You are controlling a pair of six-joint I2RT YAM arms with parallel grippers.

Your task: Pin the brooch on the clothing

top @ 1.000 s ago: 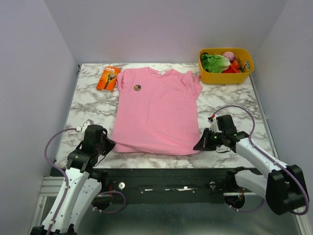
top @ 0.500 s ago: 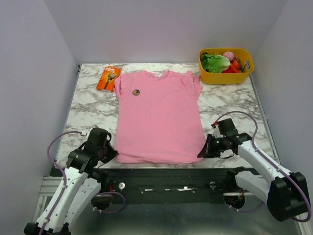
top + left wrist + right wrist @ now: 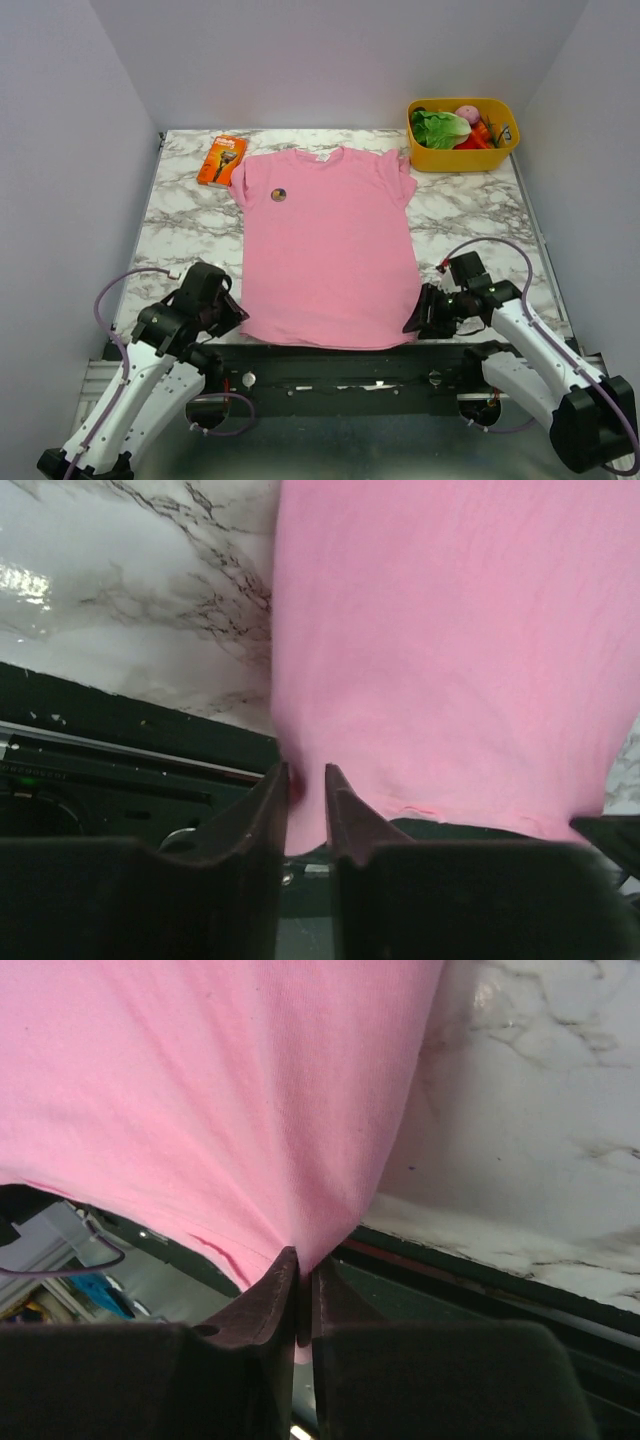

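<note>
The clothing [image 3: 325,250], a pink T-shirt, lies flat on the marble table, and its lower hem hangs over the near edge. The brooch [image 3: 279,195], a tiny dark round disc, sits on the shirt's chest near the left sleeve. My left gripper [image 3: 233,316] is at the hem's left corner. In the left wrist view its jaws [image 3: 306,772] stand slightly apart, with the pink fabric [image 3: 450,660] loose between them. My right gripper [image 3: 413,322] is at the hem's right corner. Its jaws are opening to let go of the fabric [image 3: 200,1090].
An orange rectangular package [image 3: 221,160] lies at the back left beside the shirt's sleeve. A yellow bin [image 3: 505,140] holding vegetables stands at the back right. The table's near edge and black frame [image 3: 330,365] run just below the hem.
Both grippers drew the hem toward the near edge. The shirt slid nearer and its hem now hangs over the edge. The left jaws have parted.
</note>
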